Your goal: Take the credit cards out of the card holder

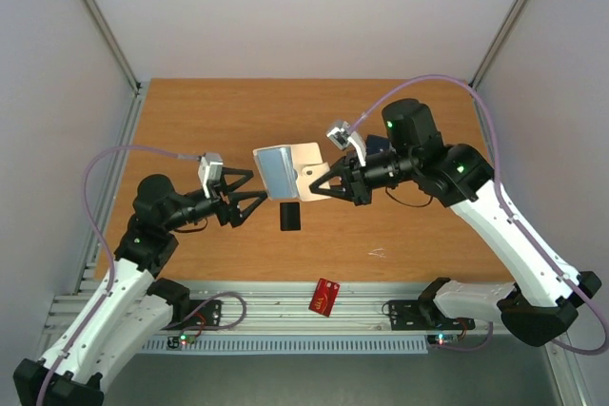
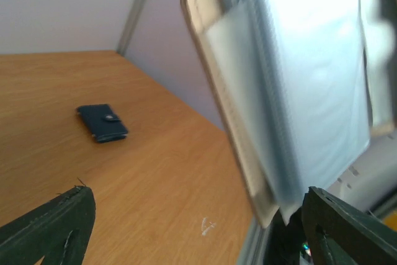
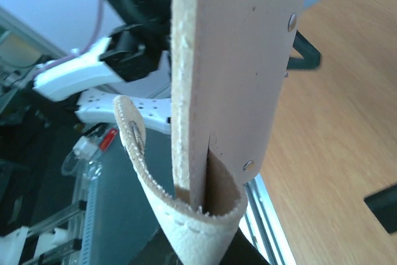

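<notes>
My right gripper [image 1: 319,187] is shut on the right edge of the pale beige card holder [image 1: 285,170] and holds it open above the table, its grey-blue sleeves facing left. In the right wrist view the holder [image 3: 242,72] stands on edge with its strap [image 3: 186,221] curling below. My left gripper [image 1: 245,199] is open and empty just left of the holder. In the left wrist view the holder [image 2: 298,91] fills the right side, blurred. A black card [image 1: 290,217] lies on the table under the holder. A red card [image 1: 325,297] lies on the front rail. No other card shows.
A small dark blue wallet [image 2: 102,122] lies on the table behind the right arm and also shows in the top view [image 1: 377,145]. A white scratch [image 1: 378,253] marks the wood. Metal rails [image 1: 285,311] run along the front edge, and pale walls enclose the table.
</notes>
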